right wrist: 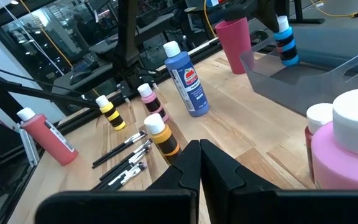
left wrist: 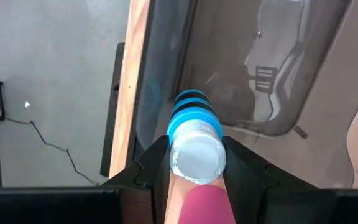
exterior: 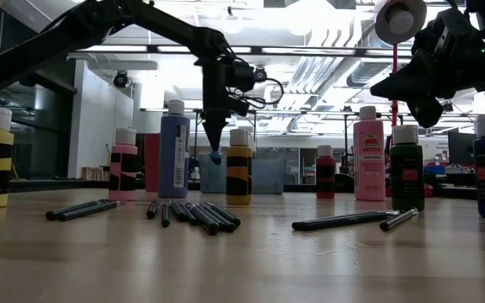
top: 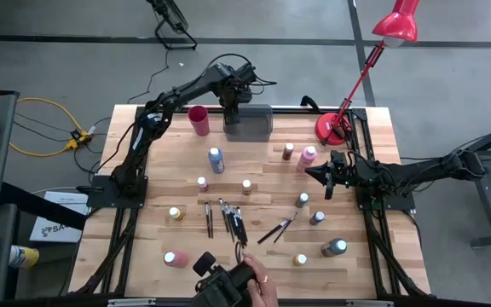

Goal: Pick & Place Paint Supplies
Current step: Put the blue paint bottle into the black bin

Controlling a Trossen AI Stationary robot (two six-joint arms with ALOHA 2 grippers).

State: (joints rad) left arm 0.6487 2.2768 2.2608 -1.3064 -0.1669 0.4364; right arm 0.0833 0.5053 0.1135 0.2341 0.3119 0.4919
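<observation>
- Table (top: 254, 260): pale butcher-block wood in glued strips, smooth, in a dark metal frame.
- Near edge: a person's hand (top: 261, 286) on a black boxy device (top: 224, 286).
- Near row: squat pink bottle (top: 176, 258) with a pale cap; small yellow bottle (top: 300, 259); dark bottle (top: 334, 247) standing upright.
- Paintbrushes (top: 228, 219): thin dark-handled sticks lying flat in a loose bundle at mid-table; two more brushes (top: 276, 228) lie crossed just to its right.
- Yellow-and-black bottle (top: 175, 214), upright, left of the brushes.
- Middle row: small pink bottle (top: 202, 183); amber bottle (top: 246, 186); green bottle (top: 302, 199); grey bottle (top: 317, 217). All cylindrical, pale-capped.
- Tall blue bottle (top: 216, 159): glossy plastic, labelled, upright.
- Right gripper (top: 326, 176): clenched on nothing, hanging above the table's right side near the large pink bottle (top: 306, 158) and the brown bottle (top: 288, 151).
- Red cup (top: 199, 120): plain cylinder, upright, just left of the tray.
- Grey tray (top: 258, 128): translucent rectangular plastic with rounded corners, at the far edge.
- Left gripper (left wrist: 196, 163): grasping a small bright-blue bottle (left wrist: 194, 134) with black bands and a clear cap. It holds the bottle above the tray's left part; the low view shows it hanging clear of the tray.
- Red desk lamp (top: 352, 81): round base on the far right corner, arm angled upward.
</observation>
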